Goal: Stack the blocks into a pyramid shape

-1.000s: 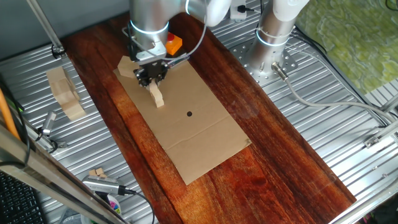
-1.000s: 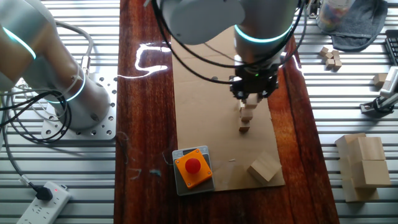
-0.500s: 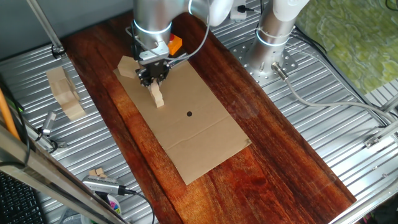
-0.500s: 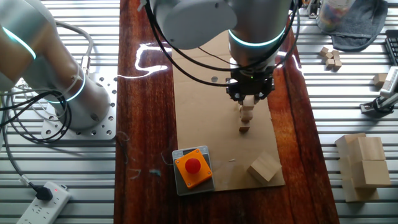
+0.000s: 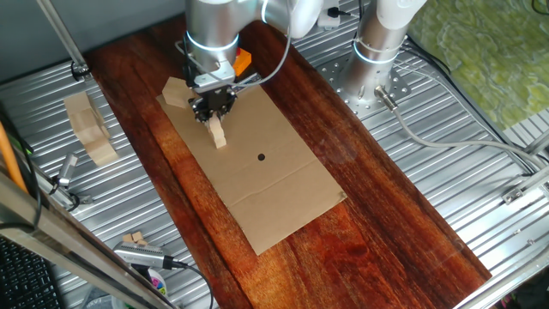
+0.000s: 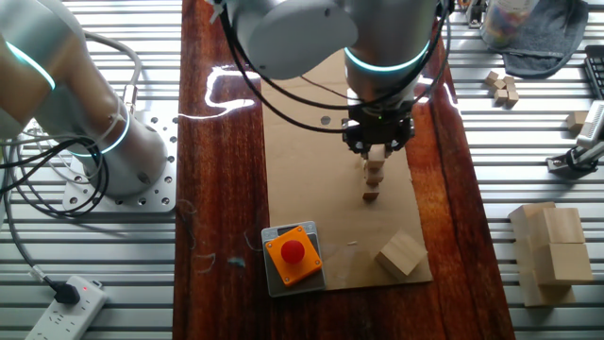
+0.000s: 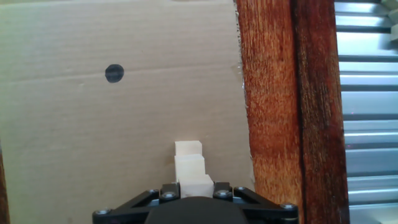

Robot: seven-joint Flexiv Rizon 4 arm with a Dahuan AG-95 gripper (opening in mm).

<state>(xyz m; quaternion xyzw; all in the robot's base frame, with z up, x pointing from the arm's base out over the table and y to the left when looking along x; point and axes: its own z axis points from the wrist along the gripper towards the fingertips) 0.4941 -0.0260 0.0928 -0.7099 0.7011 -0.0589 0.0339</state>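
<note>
Small pale wooden blocks stand in a stack on the cardboard sheet [image 5: 274,184]; one fixed view shows them as a slanted group [image 5: 216,136]. In the other fixed view they sit one on another. The hand view shows two blocks [image 7: 189,157] below a nearer block [image 7: 196,180]. My gripper [image 7: 198,188] is shut on that nearest block, its jaws touching both sides. It is at the top of the stack.
An orange-and-red button box [image 6: 293,253] and a larger faceted wood chunk [image 6: 400,255] sit at one end of the cardboard. Big wooden slab pieces [image 6: 550,247] and spare small blocks [image 6: 502,87] lie on the metal deck. A black dot [image 7: 114,73] marks the cardboard.
The arm has shifted slightly sideways along the cardboard over the blocks. The blocks on the cardboard have not visibly moved.
</note>
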